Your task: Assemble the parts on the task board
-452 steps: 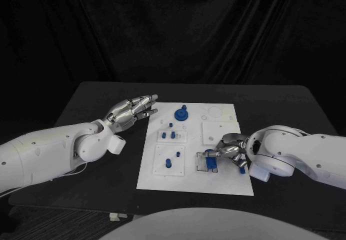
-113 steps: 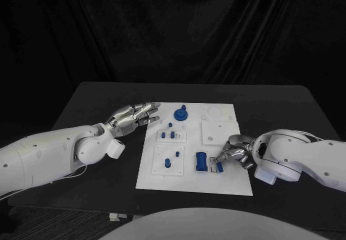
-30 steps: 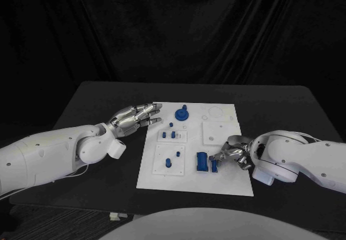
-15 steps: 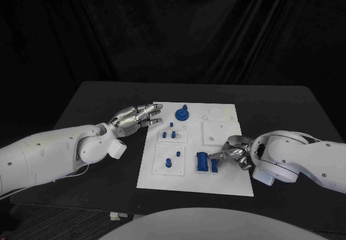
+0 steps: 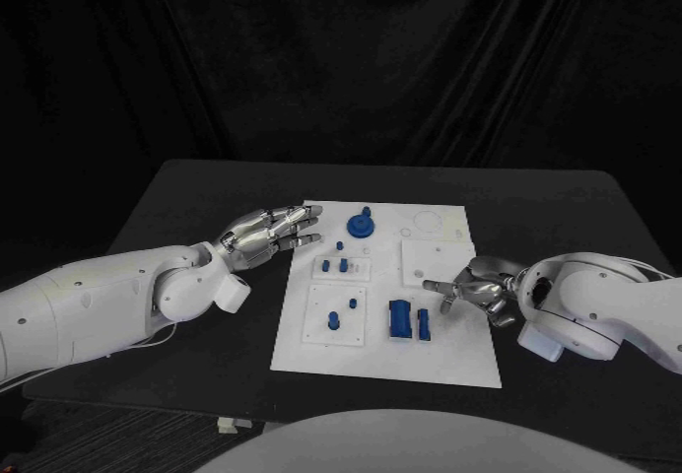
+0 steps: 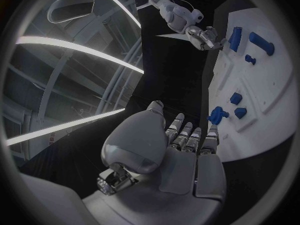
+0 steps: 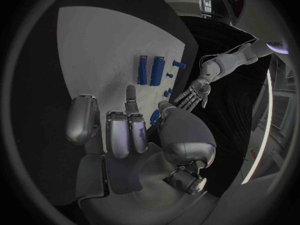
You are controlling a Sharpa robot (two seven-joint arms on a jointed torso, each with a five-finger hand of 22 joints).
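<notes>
The white task board [image 5: 427, 363] lies mid-table. Two long blue blocks, a wide one [image 5: 399, 318] and a narrow one [image 5: 424, 320], lie side by side on its near right part. A round blue part [image 5: 360, 226] stands at the far end, with small blue pegs [image 5: 331, 265] and another peg [image 5: 331, 318] on the left half. My right hand [image 5: 476, 291] hovers just right of the blocks, index finger out and the other fingers mostly curled, holding nothing. My left hand [image 5: 264, 235] is open at the board's far left edge. The right wrist view shows both blocks [image 7: 156, 71] beyond the curled fingers [image 7: 119, 130] and outstretched index finger.
A raised white square plate [image 5: 431, 261] sits on the board's right half, just beyond my right hand. Black table [image 5: 199, 325] surrounds the board on all sides. In the left wrist view my left hand [image 6: 181, 140] is off the board [image 6: 269, 90].
My right hand has let go of the narrow blue block and pulled back to the right with its fingers mostly curled; the block now lies beside the wide one. The left hand has not moved.
</notes>
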